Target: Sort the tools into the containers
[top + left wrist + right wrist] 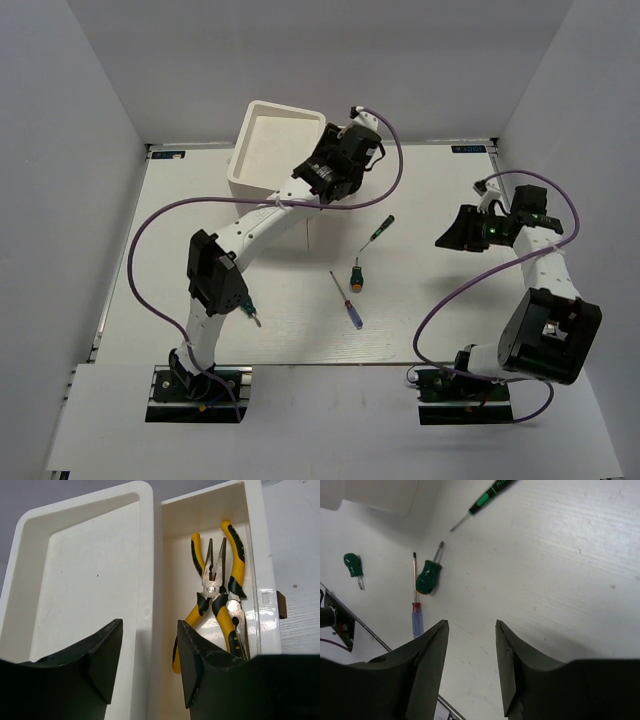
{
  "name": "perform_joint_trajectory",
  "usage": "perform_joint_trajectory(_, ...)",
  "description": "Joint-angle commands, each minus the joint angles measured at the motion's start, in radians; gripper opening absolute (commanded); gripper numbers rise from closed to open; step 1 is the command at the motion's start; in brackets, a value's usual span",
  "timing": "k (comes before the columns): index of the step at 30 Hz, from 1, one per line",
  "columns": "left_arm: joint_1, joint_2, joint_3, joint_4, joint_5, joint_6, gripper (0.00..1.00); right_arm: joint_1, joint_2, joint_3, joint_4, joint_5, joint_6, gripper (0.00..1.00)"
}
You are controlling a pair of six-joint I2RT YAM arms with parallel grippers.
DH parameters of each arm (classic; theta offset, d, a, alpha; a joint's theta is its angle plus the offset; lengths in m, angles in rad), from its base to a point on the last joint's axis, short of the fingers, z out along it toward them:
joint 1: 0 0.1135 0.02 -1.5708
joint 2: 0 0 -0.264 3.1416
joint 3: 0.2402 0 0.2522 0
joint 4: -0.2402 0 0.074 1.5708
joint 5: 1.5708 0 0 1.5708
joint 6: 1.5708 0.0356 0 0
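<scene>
Two pliers [215,590] are shown laid in one drawer [252,530] beneath the spread, empty left claw [149,627]. Four screwdrivers [356,274] are seen unsorted on the bench [450,320], the right claw [471,627] likewise spread and empty.

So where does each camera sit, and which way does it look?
Top external: above and behind, looking down on the table; left arm and right arm show whole.
Left wrist: on the left arm, facing a white box's recessed top and its open drawer, pliers in the drawer; its open jaws show.
Right wrist: on the right arm, facing the table; its open jaws show.
Shared: blue-handled screwdriver, in top and right wrist.
</scene>
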Motion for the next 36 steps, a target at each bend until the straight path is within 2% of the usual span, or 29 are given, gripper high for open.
perform_joint_trajectory(1, 0.007, -0.055, 0.071, -0.040, 0.013, -0.045, 0.58, 0.017, 0.045, 0.096, 0.098, -0.137, -0.016, 0.49)
perform_joint_trajectory(2, 0.007, -0.075, 0.106, -0.062, 0.013, -0.067, 0.58, 0.037, 0.074, 0.105, 0.124, -0.155, -0.013, 0.50)
perform_joint_trajectory(3, 0.007, -0.095, 0.118, -0.083, 0.022, -0.095, 0.40, 0.046, 0.090, 0.123, 0.189, -0.177, -0.012, 0.46)
perform_joint_trajectory(4, 0.043, -0.120, 0.118, -0.124, 0.038, -0.128, 0.25, 0.074, 0.123, 0.134, 0.221, -0.192, 0.011, 0.35)
perform_joint_trajectory(6, 0.102, -0.236, 0.083, -0.137, 0.113, -0.246, 0.00, 0.126, 0.214, 0.221, 0.284, -0.193, 0.013, 0.00)
perform_joint_trajectory(7, 0.183, -0.281, 0.010, -0.116, 0.178, -0.301, 0.00, 0.164, 0.244, 0.286, 0.287, -0.176, 0.011, 0.00)
perform_joint_trajectory(9, 0.270, -0.364, -0.065, -0.088, 0.231, -0.339, 0.00, 0.238, 0.352, 0.398, 0.287, -0.148, 0.017, 0.00)
perform_joint_trajectory(10, 0.357, -0.414, -0.114, -0.088, 0.277, -0.362, 0.08, 0.253, 0.379, 0.511, 0.278, -0.127, 0.016, 0.00)
perform_joint_trajectory(13, 0.477, -0.439, -0.162, -0.099, 0.375, -0.386, 0.40, 0.341, 0.502, 0.649, 0.243, -0.065, 0.028, 0.00)
perform_joint_trajectory(14, 0.548, -0.439, -0.171, -0.108, 0.401, -0.400, 0.47, 0.353, 0.566, 0.712, 0.212, -0.009, 0.039, 0.00)
perform_joint_trajectory(17, 0.640, -0.430, -0.207, -0.108, 0.512, -0.419, 0.57, 0.420, 0.628, 0.806, 0.189, 0.077, 0.047, 0.00)
perform_joint_trajectory(20, 0.766, -0.398, -0.245, -0.093, 0.665, -0.461, 0.57, 0.470, 0.671, 0.857, 0.180, 0.165, 0.048, 0.00)
perform_joint_trajectory(25, 0.827, -0.321, -0.302, -0.007, 0.967, -0.461, 0.57, 0.522, 0.714, 0.895, 0.186, 0.226, 0.048, 0.00)
perform_joint_trajectory(29, 0.828, -0.250, -0.328, 0.006, 1.136, -0.461, 0.56, 0.556, 0.729, 0.914, 0.197, 0.208, 0.053, 0.00)
perform_joint_trajectory(33, 0.817, -0.240, -0.395, 0.090, 1.329, -0.432, 0.53, 0.583, 0.739, 0.938, 0.206, 0.171, 0.047, 0.00)
perform_joint_trajectory(36, 0.808, -0.229, -0.414, 0.078, 1.398, -0.399, 0.51, 0.606, 0.757, 0.989, 0.195, 0.153, 0.024, 0.00)
